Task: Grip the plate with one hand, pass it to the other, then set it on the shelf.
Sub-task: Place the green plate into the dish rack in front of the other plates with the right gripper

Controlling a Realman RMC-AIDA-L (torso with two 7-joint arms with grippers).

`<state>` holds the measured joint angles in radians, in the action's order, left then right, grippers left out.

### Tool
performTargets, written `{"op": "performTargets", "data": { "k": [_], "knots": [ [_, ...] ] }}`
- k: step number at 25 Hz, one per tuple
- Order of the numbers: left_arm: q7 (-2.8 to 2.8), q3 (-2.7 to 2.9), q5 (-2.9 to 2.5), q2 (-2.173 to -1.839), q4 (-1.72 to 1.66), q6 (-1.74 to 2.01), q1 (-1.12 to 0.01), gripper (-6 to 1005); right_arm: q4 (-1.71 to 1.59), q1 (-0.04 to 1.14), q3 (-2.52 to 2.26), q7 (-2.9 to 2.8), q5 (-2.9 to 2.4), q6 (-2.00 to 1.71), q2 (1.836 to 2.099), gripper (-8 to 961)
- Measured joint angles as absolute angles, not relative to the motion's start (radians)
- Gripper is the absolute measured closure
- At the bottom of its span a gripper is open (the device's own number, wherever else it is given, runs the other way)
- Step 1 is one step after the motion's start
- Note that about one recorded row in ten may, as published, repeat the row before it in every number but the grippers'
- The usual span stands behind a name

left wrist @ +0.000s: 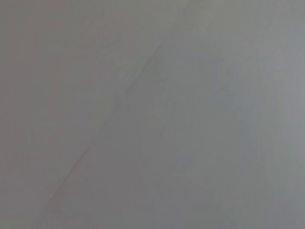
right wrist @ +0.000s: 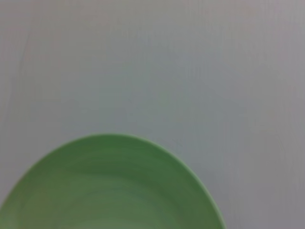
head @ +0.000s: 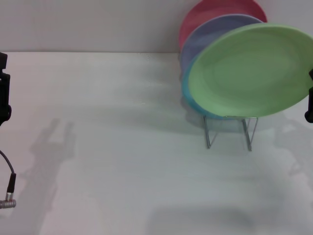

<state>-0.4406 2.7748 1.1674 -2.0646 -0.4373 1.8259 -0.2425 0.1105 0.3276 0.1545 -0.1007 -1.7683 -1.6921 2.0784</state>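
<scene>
Head view: the light green plate (head: 252,71) is held tilted by the right gripper at the front of the wire shelf (head: 230,131), in front of a turquoise plate (head: 188,100), a lilac plate (head: 210,32) and a red plate (head: 205,14).
Right gripper: only a black sliver (head: 309,105) shows at the frame's right edge, just beside the green rim; its fingers are closed on the plate.
Left gripper: parked at the far left edge (head: 4,90), well apart from the rack; fingers not visible, so cannot tell.
Right wrist view: the plate's curved upper rim (right wrist: 109,191) fills the lower part, against the plain table.
Left wrist view: plain grey surface only.
Risk: the plate appears to lean far forward; if it is not seated in a loop, letting go may tip it out or shift the light rack.
Materials: smooth matte plastic, shallow, raised rim; thin bent silver wire; white matte table (head: 122,161).
</scene>
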Motion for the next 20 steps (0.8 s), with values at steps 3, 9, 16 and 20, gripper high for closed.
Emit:
{"op": "performTargets", "data": {
  "k": [3,9,16,20],
  "knots": [
    [-0.444,2.774,1.167,-2.065,-0.437,1.827,-0.243,565,0.100,0.323,0.152,-0.101,-1.771,-1.685,2.079,935],
    [-0.445,2.773,1.165,-2.065,-0.437,1.827,-0.247,564,0.084,0.319,0.148,-0.100,-1.772,-1.648,2.080,913],
    [-0.446,2.776,1.162,-2.065,-0.437,1.827,-0.249,562,0.083,0.309,0.147,-0.097,-1.773,-1.617,2.081,882],
    [-0.447,2.775,1.152,-2.065,-0.437,1.828,-0.250,561,0.084,0.305,0.147,-0.078,-1.773,-1.588,2.081,864]
  ]
}}
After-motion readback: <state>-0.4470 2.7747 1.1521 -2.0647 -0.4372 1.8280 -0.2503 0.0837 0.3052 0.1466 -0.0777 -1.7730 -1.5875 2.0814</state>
